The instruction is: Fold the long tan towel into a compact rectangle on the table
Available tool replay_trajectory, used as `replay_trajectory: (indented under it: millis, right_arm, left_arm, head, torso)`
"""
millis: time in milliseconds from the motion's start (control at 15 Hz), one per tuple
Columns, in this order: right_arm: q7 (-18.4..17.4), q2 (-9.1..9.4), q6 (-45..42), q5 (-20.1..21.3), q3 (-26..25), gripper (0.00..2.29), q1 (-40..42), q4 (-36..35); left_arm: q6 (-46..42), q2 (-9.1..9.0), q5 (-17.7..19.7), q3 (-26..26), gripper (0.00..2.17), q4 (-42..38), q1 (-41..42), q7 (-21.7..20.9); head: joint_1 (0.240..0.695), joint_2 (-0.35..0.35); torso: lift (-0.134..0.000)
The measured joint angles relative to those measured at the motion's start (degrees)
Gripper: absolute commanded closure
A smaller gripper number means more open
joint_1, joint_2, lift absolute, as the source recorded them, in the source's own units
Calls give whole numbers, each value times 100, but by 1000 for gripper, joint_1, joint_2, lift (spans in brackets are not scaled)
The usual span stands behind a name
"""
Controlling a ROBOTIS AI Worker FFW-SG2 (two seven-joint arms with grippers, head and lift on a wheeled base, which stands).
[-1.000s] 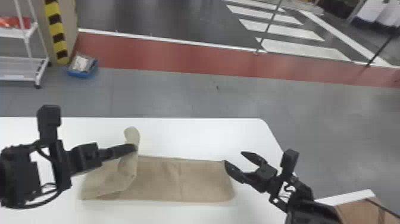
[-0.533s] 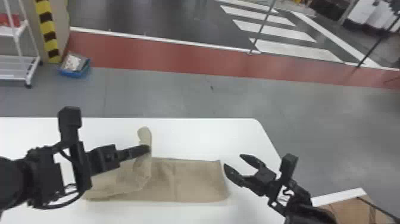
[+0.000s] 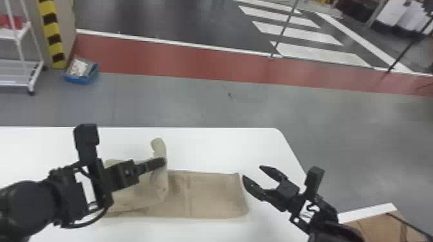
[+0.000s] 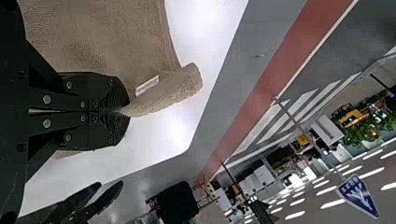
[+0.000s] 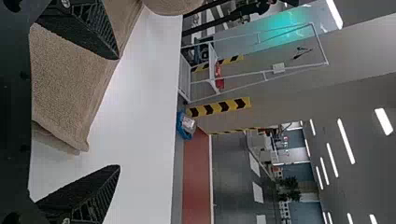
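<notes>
White surface (image 3: 219, 146) | mid-fold, I judge | left end effector (image 3: 163, 162) pinching towel (image 3: 214, 194) | right end effector (image 3: 252, 171) spread | next: carry across, lower

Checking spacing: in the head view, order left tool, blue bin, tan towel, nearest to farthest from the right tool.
1. Tan towel, just left of right tool.
2. Left tool, farther left.
3. Blue bin, left, beyond the table.

A: Left side status?
B: Left arm (image 3: 27, 206) enters at lower left. Left gripper (image 3: 161, 162) points inward, fingers (image 4: 102, 91) pressed together.
A: Right side?
B: Right arm (image 3: 333, 230) enters from the bottom edge. Right gripper (image 3: 252, 171) angles inward, fingers (image 5: 84, 28) spread apart.
</notes>
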Motion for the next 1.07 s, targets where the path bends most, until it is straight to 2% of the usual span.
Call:
replay_trajectory:
  millis: [333, 400, 467, 600, 733, 867, 1067]
  right_arm:
    - [36, -1, 131, -49, -24, 36, 57, -35]
    - [43, 16, 175, -56, -23, 36, 82, -66]
    - [45, 49, 219, -60, -16, 36, 104, -95]
    - [45, 173, 273, -61, 25, 43, 131, -161]
    - [40, 261, 282, -61, 88, 56, 137, -188]
    - [34, 295, 276, -61, 136, 60, 138, -193]
    - [34, 407, 332, -103, 247, 60, 202, -278]
  left_arm:
    - [342, 0, -49, -119, 1598, -26, 64, -158]
    - [359, 0, -34, -128, 1308, -28, 85, -178]
    - [364, 0, -23, -145, 687, -27, 107, -196]
    - [351, 0, -23, -160, 583, 7, 155, -270]
    - [319, 0, -17, -164, 63, 70, 173, -322]
    - [229, 0, 14, -237, 26, 163, 176, -382]
    - [174, 0, 88, -346, 26, 272, 232, -799]
  head:
    - [695, -350]
    - [695, -350]
    - [695, -350]
    - [695, -350]
    - [695, -350]
    - [695, -350]
    - [695, -350]
  torso:
    - [0]
    - [0]
    - [0]
    - [0]
    - [0]
    - [0]
    - [0]
